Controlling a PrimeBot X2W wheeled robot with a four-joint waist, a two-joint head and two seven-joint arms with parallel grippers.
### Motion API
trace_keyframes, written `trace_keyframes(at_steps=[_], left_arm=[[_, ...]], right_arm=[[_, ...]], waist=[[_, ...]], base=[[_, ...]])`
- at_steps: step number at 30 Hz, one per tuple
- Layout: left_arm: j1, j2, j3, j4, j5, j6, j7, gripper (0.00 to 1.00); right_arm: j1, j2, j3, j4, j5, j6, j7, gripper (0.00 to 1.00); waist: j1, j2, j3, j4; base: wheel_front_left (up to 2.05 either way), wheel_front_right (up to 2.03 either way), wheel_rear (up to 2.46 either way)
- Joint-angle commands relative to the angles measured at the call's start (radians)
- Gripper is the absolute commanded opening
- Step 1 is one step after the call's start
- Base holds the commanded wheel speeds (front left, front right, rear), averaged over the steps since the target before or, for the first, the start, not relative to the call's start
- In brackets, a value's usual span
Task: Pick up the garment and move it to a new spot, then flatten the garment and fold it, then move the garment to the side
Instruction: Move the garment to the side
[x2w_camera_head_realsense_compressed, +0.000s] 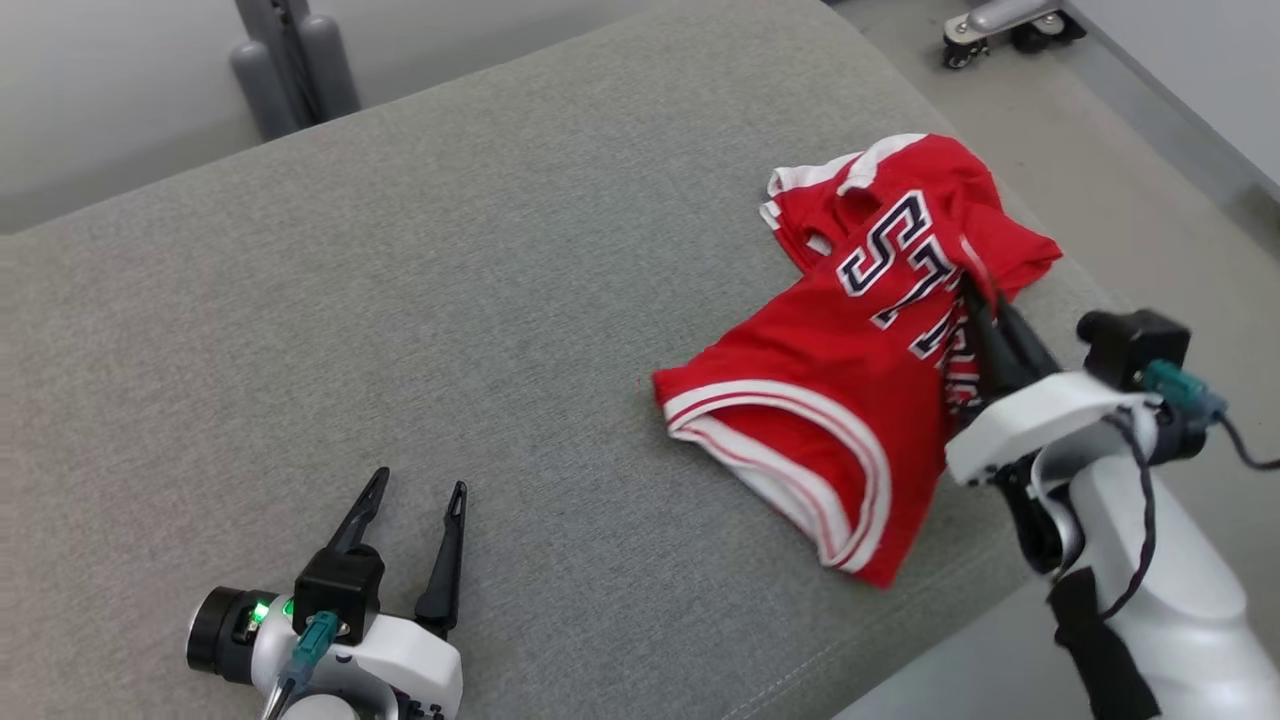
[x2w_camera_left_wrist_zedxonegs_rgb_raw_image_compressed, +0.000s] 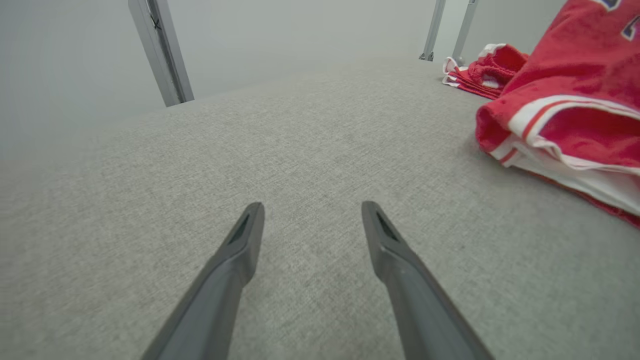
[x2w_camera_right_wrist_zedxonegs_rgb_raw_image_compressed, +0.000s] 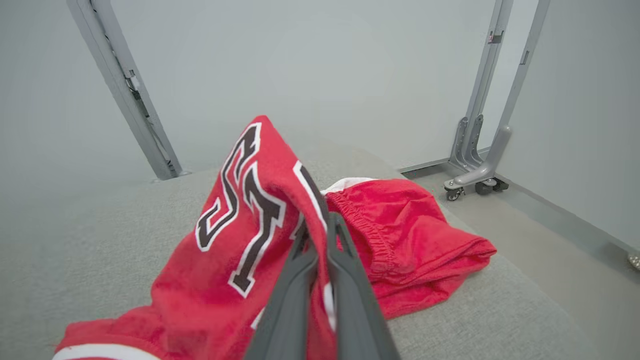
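Garment (x2w_camera_head_realsense_compressed: 820, 370) is being pinched at a raised fold by the closed right jaws, while the left jaws are being held wide open. It's probably best lifted slowly, fully clear of the cushion (x2w_camera_head_realsense_compressed: 400, 300).

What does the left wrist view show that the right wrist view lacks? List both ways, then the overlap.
Left wrist, not right: the open left gripper above bare cushion. Right wrist, not left: the right gripper shut on a lifted fold of the garment, a wheeled stand foot, the floor. Both: the red garment, the grey cushion, a slanted metal post.
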Motion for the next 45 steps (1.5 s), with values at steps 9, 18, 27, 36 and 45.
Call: trace_keyframes(at_steps=[9, 18, 27, 36, 45], left_arm=[[-0.044, 0.012, -0.009, -0.03, 0.02, -0.007, -0.004, 1.0], [-0.063, 0.029, -0.017, -0.044, 0.026, -0.004, -0.004, 1.0], [-0.076, 0.036, -0.027, -0.047, 0.025, -0.001, -0.003, 1.0], [-0.042, 0.022, -0.005, -0.05, -0.001, 0.029, -0.003, 1.0], [0.013, 0.009, 0.044, -0.051, -0.022, 0.052, -0.003, 1.0]], right_arm=[[-0.211, -0.137, -0.217, 0.152, -0.194, 0.0, 0.001, 0.0], [-0.318, -0.258, -0.483, 0.322, -0.399, 0.0, 0.001, 0.0], [-0.317, -0.275, -0.743, 0.34, -0.605, 0.0, 0.001, 1.0], [-0.256, -0.131, -0.764, 0.14, -0.659, 0.0, 0.001, 1.0], [-0.026, -0.019, -0.503, -0.082, -0.449, 0.0, 0.001, 1.0]], waist=[[0.0, 0.0, 0.06, 0.148], [0.0, 0.0, 0.105, 0.246], [0.0, 0.0, 0.116, 0.3], [0.0, 0.0, 0.045, 0.342], [0.0, 0.0, -0.057, 0.409]], base=[[0.0, 0.0, 0.0], [0.0, 0.0, 0.0], [0.0, 0.0, 0.0], [0.0, 0.0, 0.0], [0.0, 0.0, 0.0]])
